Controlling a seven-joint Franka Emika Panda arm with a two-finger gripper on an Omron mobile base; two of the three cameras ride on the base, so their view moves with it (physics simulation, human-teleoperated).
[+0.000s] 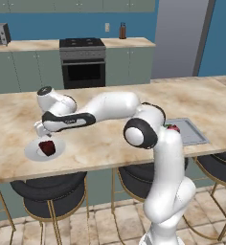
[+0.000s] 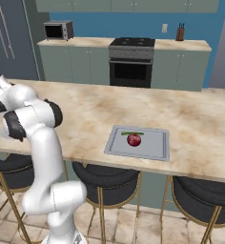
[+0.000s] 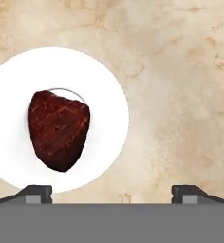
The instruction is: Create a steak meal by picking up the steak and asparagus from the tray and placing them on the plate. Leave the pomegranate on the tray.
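Observation:
The dark red-brown steak (image 3: 59, 130) lies on the round white plate (image 3: 107, 102), near its centre. In the left base view the steak (image 1: 47, 147) and plate (image 1: 31, 152) sit near the counter's front left. My gripper (image 1: 39, 131) hangs just above them, open and empty, its fingertips (image 3: 38, 192) spread wide, with its midpoint (image 3: 112, 193) off the plate's right side. Far to the right, the grey tray (image 2: 155, 148) holds the red pomegranate (image 2: 134, 139) and, just behind it, the thin green asparagus (image 2: 132, 133).
The marble island counter (image 1: 100, 143) runs across both base views, with dark round stools (image 2: 105, 178) tucked under its front edge. My arm partly hides the tray (image 1: 194, 134) in the left base view. An oven (image 2: 130, 64) and cabinets stand along the back wall.

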